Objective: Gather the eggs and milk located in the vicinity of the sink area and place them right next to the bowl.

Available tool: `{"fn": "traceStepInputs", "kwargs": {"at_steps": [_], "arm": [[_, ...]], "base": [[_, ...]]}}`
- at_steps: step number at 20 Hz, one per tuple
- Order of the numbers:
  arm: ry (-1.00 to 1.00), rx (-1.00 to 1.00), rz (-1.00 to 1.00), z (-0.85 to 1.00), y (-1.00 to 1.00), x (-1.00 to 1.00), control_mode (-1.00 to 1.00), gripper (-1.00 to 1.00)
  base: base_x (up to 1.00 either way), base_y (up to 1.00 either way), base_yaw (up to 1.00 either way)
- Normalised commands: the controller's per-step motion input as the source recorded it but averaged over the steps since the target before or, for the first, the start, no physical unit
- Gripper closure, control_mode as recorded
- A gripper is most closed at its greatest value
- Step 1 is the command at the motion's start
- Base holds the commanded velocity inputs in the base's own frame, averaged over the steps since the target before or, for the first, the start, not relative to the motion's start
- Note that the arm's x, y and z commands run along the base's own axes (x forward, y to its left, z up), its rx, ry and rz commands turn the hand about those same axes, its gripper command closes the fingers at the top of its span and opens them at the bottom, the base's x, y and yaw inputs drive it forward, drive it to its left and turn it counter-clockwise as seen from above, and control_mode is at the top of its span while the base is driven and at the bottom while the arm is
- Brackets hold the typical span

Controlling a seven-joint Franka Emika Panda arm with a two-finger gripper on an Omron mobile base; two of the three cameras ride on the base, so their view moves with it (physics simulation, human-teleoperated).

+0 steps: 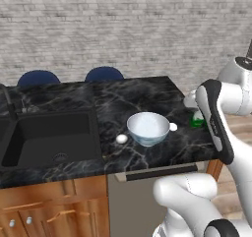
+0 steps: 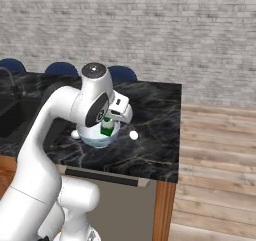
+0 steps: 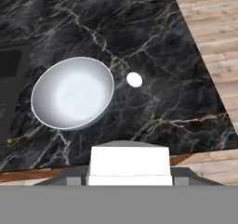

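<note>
You are seeing the claw (image 2: 108,127) clenching the milk carton (image 2: 107,126) in the air above the black marble desk (image 1: 147,98), near the desk's right end. Below it the white bowl (image 1: 148,128) is sitting with one egg (image 1: 121,138) on its left and another egg (image 1: 173,127) on its right. The sink (image 1: 49,137) is lying farther left.

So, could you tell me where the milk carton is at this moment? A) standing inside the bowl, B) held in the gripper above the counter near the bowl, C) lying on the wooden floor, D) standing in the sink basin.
B: the milk carton sits clamped in the gripper, raised over the counter close to the bowl.
</note>
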Motion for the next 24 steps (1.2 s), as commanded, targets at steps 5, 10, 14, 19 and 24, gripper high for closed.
{"fn": "traceStepInputs", "kwargs": {"at_steps": [5, 10, 14, 19, 24], "arm": [[0.01, 0.0, 0.32, -0.14, -0.02, 0.17, -1.0, 1.0], [0.05, 0.0, 0.23, -0.26, 0.0, 0.35, -1.0, 1.0], [0.04, 0.0, 0.19, -0.38, 0.0, 0.25, -1.0, 1.0], [0.01, 0.0, 0.18, -0.37, 0.0, 0.16, -1.0, 1.0], [0.0, 0.0, 0.18, -0.34, 0.0, 0.08, -1.0, 1.0]], "base": [[0.0, 0.0, 0.0], [0.0, 0.0, 0.0], [0.0, 0.0, 0.0], [0.0, 0.0, 0.0], [0.0, 0.0, 0.0]]}}
